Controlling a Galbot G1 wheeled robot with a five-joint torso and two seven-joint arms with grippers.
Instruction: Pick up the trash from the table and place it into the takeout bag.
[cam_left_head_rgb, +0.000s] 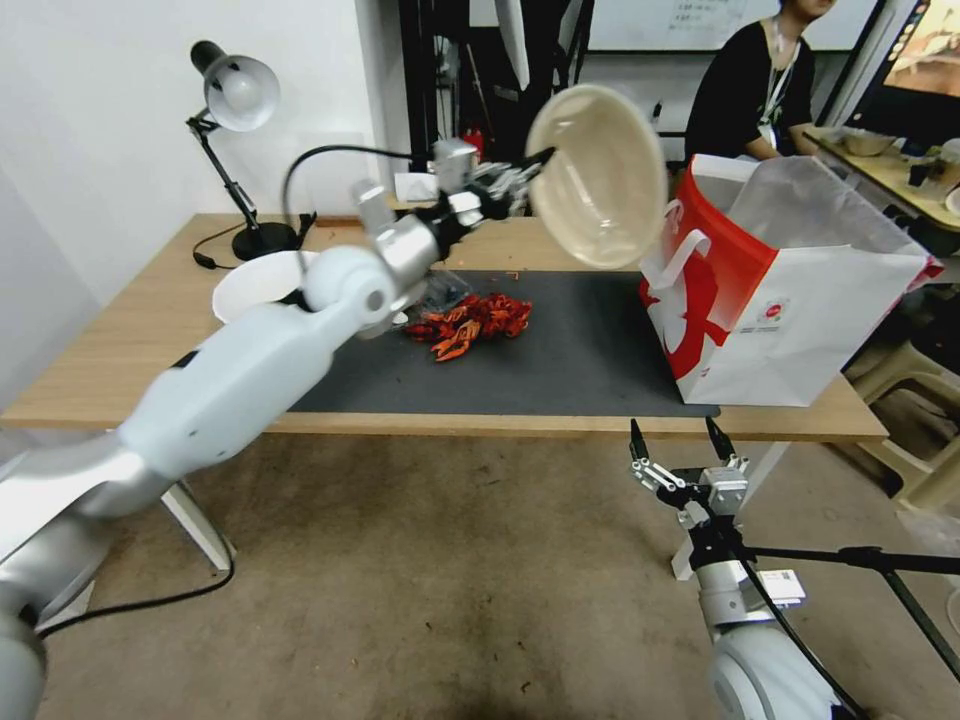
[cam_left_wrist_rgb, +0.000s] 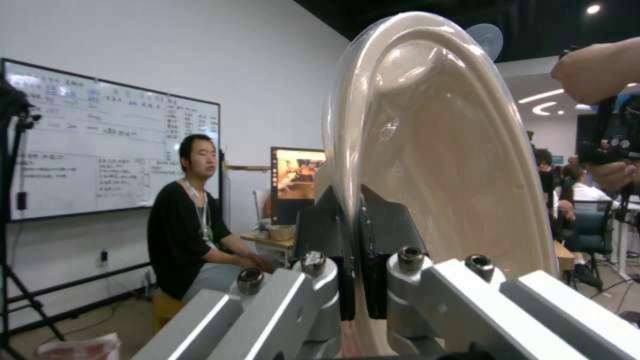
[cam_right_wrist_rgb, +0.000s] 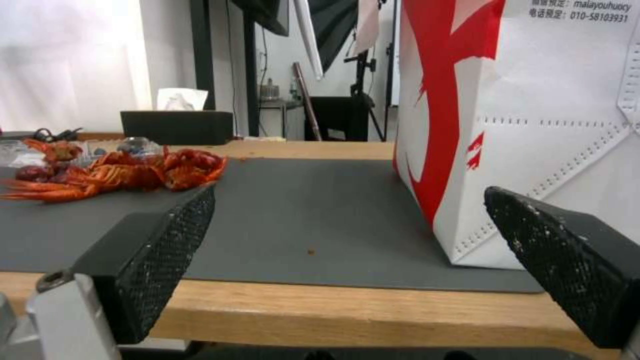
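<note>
Left gripper is raised above the table, its fingers clamped on the rim of the beige bowl. I hold the bowl tipped on edge, its hollow facing the head camera, in the air just left of the takeout bag and higher than the bag's open mouth. In the left wrist view the rim runs straight between my two black pads, pinched tight.

Right gripper sits low, in front of the table's near edge, below the bag. Its fingers are spread wide apart with nothing between them; the right wrist view looks across the dark mat through that gap.

Takeout bag stands upright at the right end of the mat, mouth open, a white loop handle hanging on its red side.

Crayfish shells lie in a heap on the mat near its back edge, well left of the bag. A black tissue box stands behind them. A white bowl rests on the wood beside the mat's left end, partly behind my left arm. A black desk lamp stands at the far left corner.
</note>
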